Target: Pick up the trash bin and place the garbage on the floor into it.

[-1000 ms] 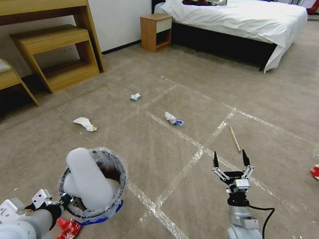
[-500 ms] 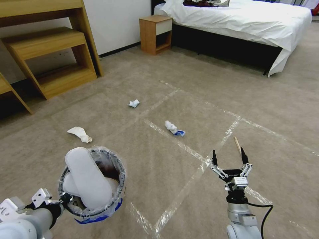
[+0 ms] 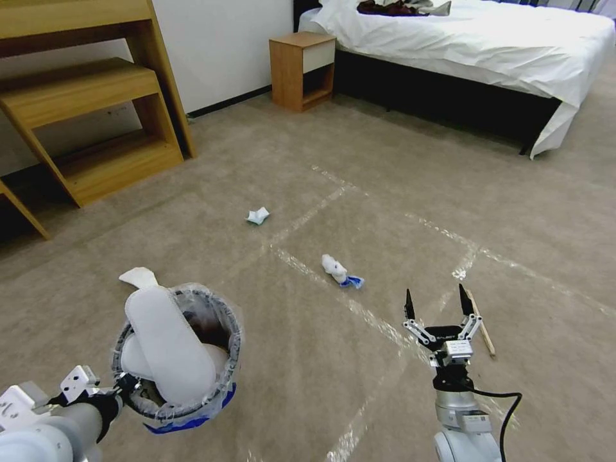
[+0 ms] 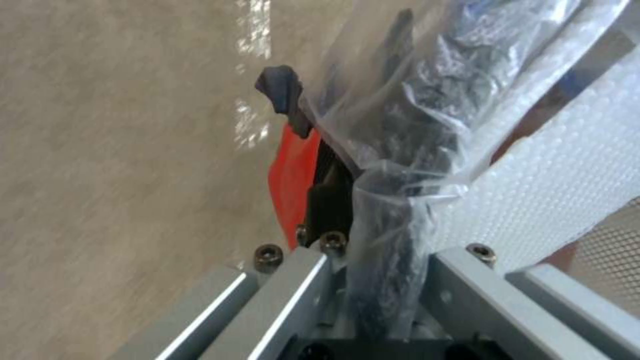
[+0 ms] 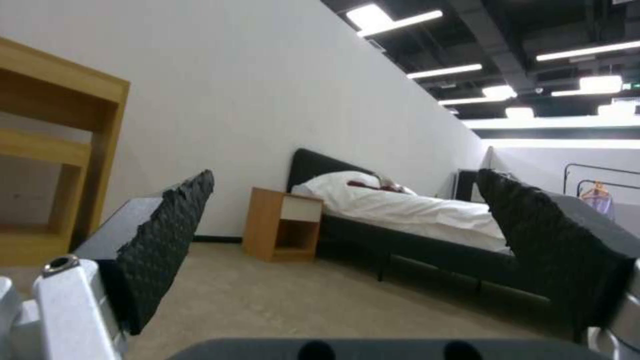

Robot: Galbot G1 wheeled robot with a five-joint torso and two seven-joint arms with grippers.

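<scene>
The trash bin (image 3: 186,359) is held off the floor (image 3: 308,359) at the near left, its rim clamped between the fingers of the left gripper (image 3: 122,387); in the left wrist view a dark fingertip (image 4: 283,97) is seen pressed against the crinkled clear bag (image 4: 393,165). Two white slippers (image 3: 167,353) are lodged in the bin, one standing tilted above the rim. At the near right, the right gripper (image 3: 436,307) is held above the carpet with its black fingers spread wide and nothing between them; in the right wrist view both textured pads (image 5: 167,240) are seen well apart. Just beside its right fingertip, a thin wooden stick (image 3: 481,312) lies on the carpet next to a shiny tape line (image 3: 359,308). Farther out, a crumpled white paper with a blue scrap (image 3: 339,271) lies beside a tape line. A flat white tissue (image 3: 137,277) lies beyond the bin, partly hidden by the slipper. Farther still, a small crumpled pale wad (image 3: 257,215) rests on the carpet. At the back stand a wooden shelf unit (image 3: 96,109), a nightstand (image 3: 301,69) and a bed (image 3: 475,45).
</scene>
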